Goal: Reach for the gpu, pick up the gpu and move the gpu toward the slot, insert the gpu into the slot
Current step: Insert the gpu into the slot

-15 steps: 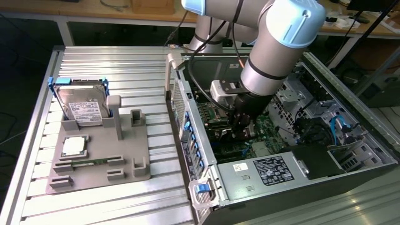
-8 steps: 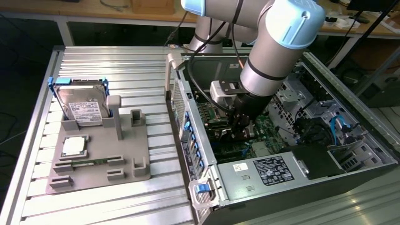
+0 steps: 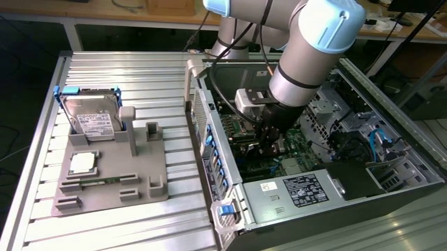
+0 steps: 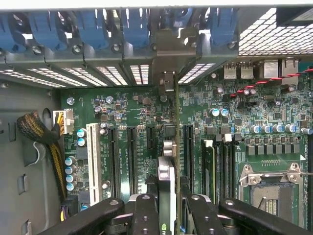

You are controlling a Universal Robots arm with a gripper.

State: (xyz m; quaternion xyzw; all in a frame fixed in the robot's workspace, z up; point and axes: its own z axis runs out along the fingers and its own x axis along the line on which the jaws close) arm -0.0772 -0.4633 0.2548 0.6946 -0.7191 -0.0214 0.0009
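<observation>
The gpu point(image 4: 166, 186) is hanging edge-on in the end effector point(image 4: 167, 208), clamped narrowly, just above the motherboard point(image 4: 132, 105) inside the computer case point(image 3: 293, 201). Keeping its edge parallel over the slot point(image 4: 188, 152) matters.

Bright light washes the ribbed aluminium table point(image 3: 140, 219) with glare toward seven o'clock in the exterior view. The computer case point(image 3: 391, 198) interior lies in shadow. In the wrist view, the motherboard point(image 4: 142, 117) is evenly lit, and the near gripper point(image 4: 168, 215) looks soft.
</observation>
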